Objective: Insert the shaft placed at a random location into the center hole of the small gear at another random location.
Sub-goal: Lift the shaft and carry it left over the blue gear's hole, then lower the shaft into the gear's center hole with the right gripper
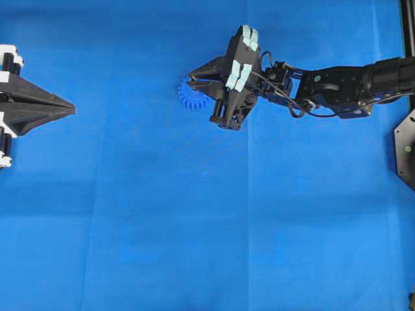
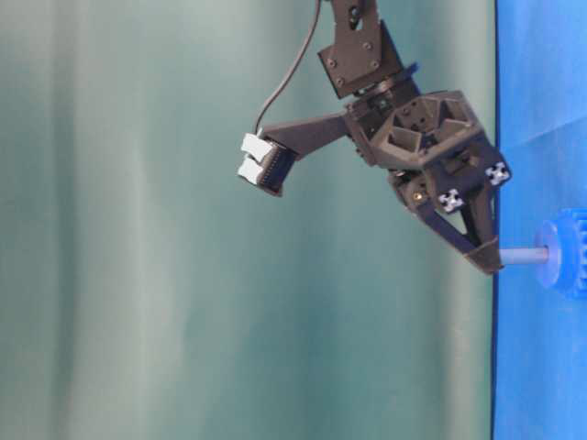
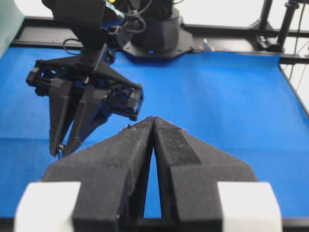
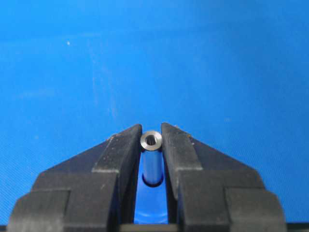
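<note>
The small gear lies on the blue mat, partly under my right gripper. That gripper is shut on the top of the shaft, a silvery pin with a hollow end, held upright. The shaft's lower end meets the gear's hub at the dark rim of the center hole. From table level the shaft spans from the fingertips to the gear. My left gripper is shut on nothing at the far left, its tips pointing toward the right arm.
The right arm reaches in from the right edge. A black frame and a mounting plate stand at the right border. A teal curtain hangs behind the table.
</note>
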Available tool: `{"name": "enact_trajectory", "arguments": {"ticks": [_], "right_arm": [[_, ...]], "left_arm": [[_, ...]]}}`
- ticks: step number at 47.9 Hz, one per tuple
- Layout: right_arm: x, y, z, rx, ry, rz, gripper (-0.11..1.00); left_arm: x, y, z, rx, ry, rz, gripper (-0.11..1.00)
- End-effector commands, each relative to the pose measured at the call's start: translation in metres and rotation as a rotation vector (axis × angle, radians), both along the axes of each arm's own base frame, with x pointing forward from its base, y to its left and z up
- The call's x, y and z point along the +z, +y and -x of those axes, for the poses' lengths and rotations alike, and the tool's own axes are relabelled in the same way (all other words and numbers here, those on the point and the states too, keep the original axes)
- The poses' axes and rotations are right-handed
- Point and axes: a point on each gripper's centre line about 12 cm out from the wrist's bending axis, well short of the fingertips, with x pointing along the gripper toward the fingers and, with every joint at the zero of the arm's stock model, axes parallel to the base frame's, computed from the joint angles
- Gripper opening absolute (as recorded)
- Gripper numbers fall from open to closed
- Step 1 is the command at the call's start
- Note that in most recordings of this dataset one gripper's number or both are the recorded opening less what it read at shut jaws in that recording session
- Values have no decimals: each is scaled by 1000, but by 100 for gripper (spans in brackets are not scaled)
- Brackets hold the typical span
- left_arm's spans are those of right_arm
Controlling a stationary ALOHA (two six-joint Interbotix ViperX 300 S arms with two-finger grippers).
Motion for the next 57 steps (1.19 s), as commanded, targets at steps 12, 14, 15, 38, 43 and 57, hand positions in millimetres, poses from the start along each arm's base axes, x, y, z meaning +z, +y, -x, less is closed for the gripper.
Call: {"name": "enact_trajectory", "arguments": {"ticks": [12,14,15,38,43,57], "right_arm": [[10,-1,-4,-3,-39,6,3],[8,-1,-5,-3,-35,5,3],[8,-1,-5,-3,-33,5,3],[-20,-2,-8,-15,8,-8,3],[-21,-2,-7,-15,13,-8,3],[-21,-2,-7,-14,12,-7,3]], "left_arm": [[3,0,-2,-2,-5,2,2],[3,0,-2,-2,-6,2,2],[3,0,-2,-2,-5,2,2],[3,0,-2,-2,-5,2,2],[3,0,-2,-2,-6,2,2],[3,0,-2,-2,-5,2,2]]}}
